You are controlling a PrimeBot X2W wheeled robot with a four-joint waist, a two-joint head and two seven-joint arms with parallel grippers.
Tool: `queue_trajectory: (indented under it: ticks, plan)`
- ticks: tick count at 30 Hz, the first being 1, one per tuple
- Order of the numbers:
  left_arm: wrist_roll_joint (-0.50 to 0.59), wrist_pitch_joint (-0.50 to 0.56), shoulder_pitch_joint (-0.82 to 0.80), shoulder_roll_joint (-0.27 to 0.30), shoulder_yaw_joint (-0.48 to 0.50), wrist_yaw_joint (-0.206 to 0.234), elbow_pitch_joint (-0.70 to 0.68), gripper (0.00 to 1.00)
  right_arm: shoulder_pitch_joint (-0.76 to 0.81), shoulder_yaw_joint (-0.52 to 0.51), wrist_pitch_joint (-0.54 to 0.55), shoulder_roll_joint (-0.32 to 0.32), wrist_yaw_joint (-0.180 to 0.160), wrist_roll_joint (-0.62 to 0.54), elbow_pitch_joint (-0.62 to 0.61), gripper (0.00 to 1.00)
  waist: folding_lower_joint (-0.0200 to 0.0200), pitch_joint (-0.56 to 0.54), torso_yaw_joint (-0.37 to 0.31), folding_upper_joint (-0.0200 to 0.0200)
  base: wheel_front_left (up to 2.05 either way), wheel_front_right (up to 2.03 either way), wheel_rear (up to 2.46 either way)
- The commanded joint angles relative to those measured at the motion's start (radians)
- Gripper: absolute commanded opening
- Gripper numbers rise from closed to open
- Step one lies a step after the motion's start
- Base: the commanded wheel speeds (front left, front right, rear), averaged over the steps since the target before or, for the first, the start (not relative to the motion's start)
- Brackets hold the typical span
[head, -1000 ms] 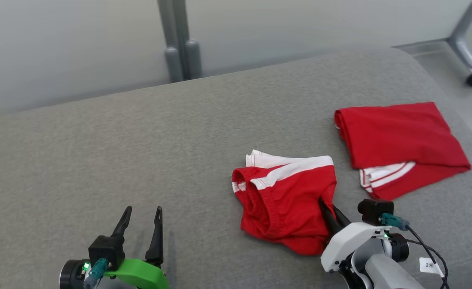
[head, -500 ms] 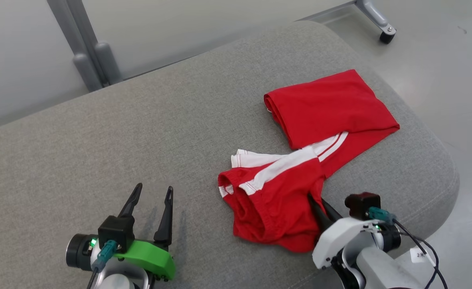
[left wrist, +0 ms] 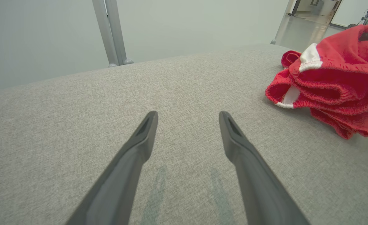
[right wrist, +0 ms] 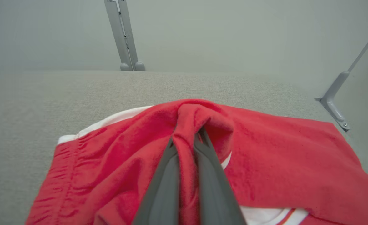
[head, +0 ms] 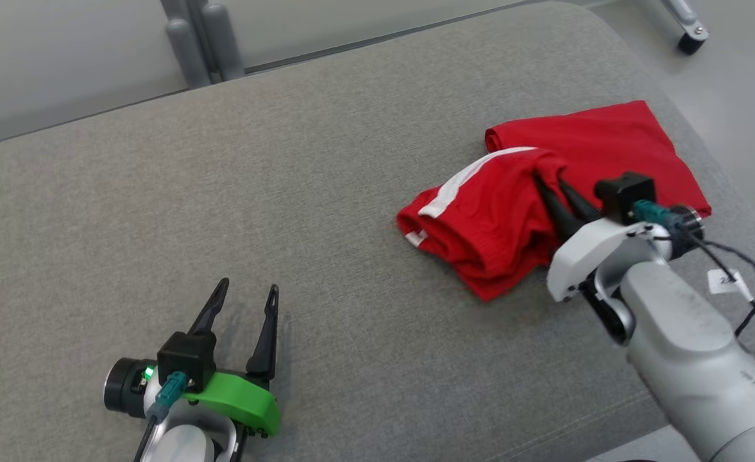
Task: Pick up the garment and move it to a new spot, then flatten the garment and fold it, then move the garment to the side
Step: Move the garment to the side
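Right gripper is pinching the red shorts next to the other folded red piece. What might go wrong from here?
1. The right gripper is shut on a small pinch of the red shorts; the fabric may slip out when pulled.
2. The shorts overlap the folded red garment, so dragging could rumple it or push it toward the cushion edge.
3. The left gripper is open and far off, so nothing steadies the bunched cloth.

Bright, even, diffuse light; soft faint shadows (wrist views bend at edges), background hazy.
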Motion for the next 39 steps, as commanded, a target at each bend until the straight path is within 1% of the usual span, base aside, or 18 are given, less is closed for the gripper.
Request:
queue_trajectory:
  ticks: [1, 5, 8, 13, 18, 22, 27, 29, 30, 33, 36, 37, 39]
  plan:
    - [0.007, 0.001, -0.018, 0.005, -0.001, 0.000, -0.003, 1.00, -0.028, -0.001, -0.003, -0.028, -0.002, -0.014, 0.015, 0.00, 0.0000, 0.026, 0.042, 0.0000, 0.00, 0.00, 0.00]
    - [0.009, 0.001, -0.019, 0.005, 0.001, -0.004, -0.005, 1.00, -0.087, -0.018, -0.003, -0.096, -0.002, -0.003, 0.049, 0.00, 0.0000, 0.037, 0.066, 0.0000, 0.00, 0.00, 0.00]
    - [0.017, 0.001, -0.009, 0.005, 0.014, -0.005, -0.006, 1.00, -0.130, -0.033, -0.003, -0.146, -0.002, 0.001, 0.018, 0.00, 0.0000, 0.037, 0.075, 0.0000, 0.00, 0.00, 0.00]
    - [0.021, 0.001, 0.002, 0.005, 0.023, -0.007, -0.006, 1.00, -0.152, -0.053, -0.003, -0.165, -0.002, 0.003, -0.058, 0.00, 0.0000, 0.035, 0.083, 0.0000, 0.00, 0.00, 0.00]
    - [0.025, 0.001, -0.001, 0.005, 0.023, -0.008, -0.003, 1.00, -0.139, -0.060, -0.003, -0.169, -0.002, 0.010, -0.090, 0.00, 0.0000, 0.037, 0.090, 0.0000, 0.00, 0.00, 0.00]
    - [0.024, 0.001, -0.007, 0.005, 0.017, -0.008, 0.008, 1.00, -0.106, -0.046, -0.003, -0.194, -0.002, 0.019, -0.041, 0.00, 0.0000, 0.042, 0.104, 0.0000, 0.00, 0.00, 0.00]
    - [0.024, 0.001, -0.009, 0.005, 0.021, -0.009, 0.029, 1.00, -0.067, 0.015, 0.015, -0.218, -0.002, 0.053, 0.103, 0.00, 0.0000, 0.053, 0.121, 0.0000, 0.00, 0.00, 0.00]
    - [0.023, 0.001, -0.013, 0.005, 0.025, -0.009, 0.035, 1.00, -0.062, 0.023, 0.041, -0.230, -0.002, 0.072, 0.172, 0.47, 0.0000, 0.056, 0.125, 0.0000, 0.00, 0.00, 0.00]
    - [0.025, 0.001, -0.015, 0.005, 0.025, -0.009, 0.037, 1.00, -0.064, 0.023, 0.040, -0.240, -0.002, 0.070, 0.202, 1.00, 0.0000, 0.058, 0.127, 0.0000, 0.00, 0.00, 0.00]
    - [0.029, 0.001, -0.021, 0.005, 0.032, -0.009, 0.040, 1.00, -0.088, -0.016, 0.019, -0.261, -0.002, 0.049, 0.292, 1.00, 0.0000, 0.058, 0.133, 0.0000, 0.00, 0.00, 0.00]
    - [0.032, 0.001, -0.018, 0.005, 0.041, -0.009, 0.042, 1.00, -0.120, -0.084, 0.001, -0.278, -0.002, -0.008, 0.353, 1.00, 0.0000, 0.054, 0.133, 0.0000, 0.00, 0.00, 0.00]
    - [0.033, 0.001, -0.016, 0.005, 0.043, -0.009, 0.042, 1.00, -0.129, -0.107, -0.002, -0.279, -0.002, -0.035, 0.355, 1.00, 0.0000, 0.051, 0.133, 0.0000, 0.00, 0.00, 0.00]
    - [0.032, 0.001, -0.010, 0.005, 0.049, -0.009, 0.040, 1.00, -0.137, -0.171, -0.003, -0.276, -0.002, -0.086, 0.306, 1.00, 0.0000, 0.046, 0.131, 0.0000, 0.00, 0.00, 0.00]
